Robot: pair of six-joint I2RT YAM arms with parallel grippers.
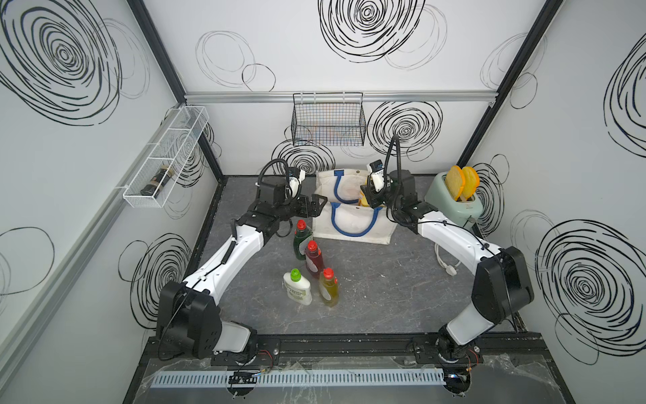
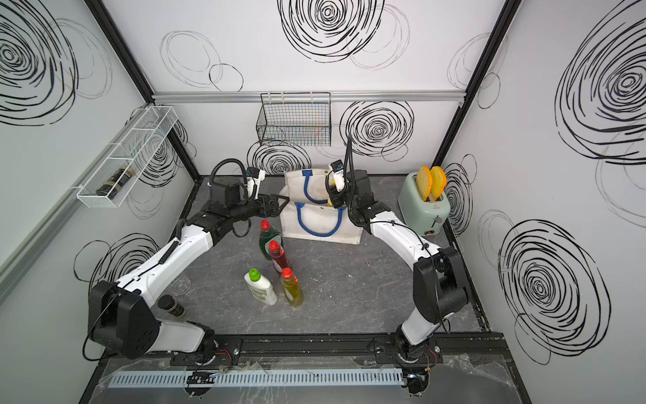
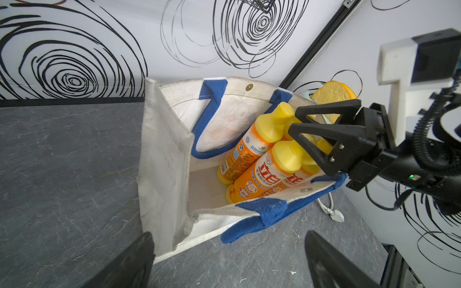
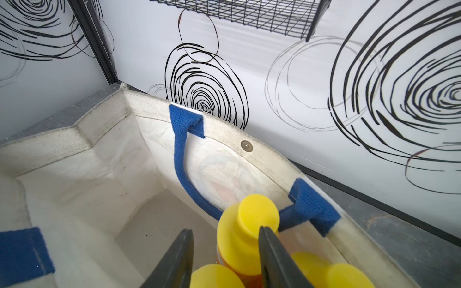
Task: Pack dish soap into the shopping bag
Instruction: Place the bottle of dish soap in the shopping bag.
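The shopping bag (image 1: 353, 225) (image 2: 321, 229) stands open at the back of the table, an off-white tote with blue handles. Several orange dish soap bottles with yellow caps (image 3: 252, 152) (image 4: 249, 224) lean inside it. My right gripper (image 1: 371, 202) (image 3: 293, 121) (image 4: 224, 229) reaches into the bag, open, its jaws loosely either side of one yellow cap. On the table in front stand a dark green bottle (image 1: 300, 241), a red one (image 1: 313, 260), a yellow-green one (image 1: 328, 288) and a white one with a green cap (image 1: 297, 288). My left gripper (image 1: 320, 204) (image 3: 229, 269) hangs open and empty beside the bag's left wall (image 3: 164, 154).
A mint toaster with two bread slices (image 1: 454, 203) stands right of the bag, its white plug (image 1: 447, 267) lying on the table. A black wire basket (image 1: 328, 122) hangs on the back wall. The left wall carries a white wire shelf (image 1: 164, 157). A dark jar (image 2: 171, 306) stands near my left arm's base.
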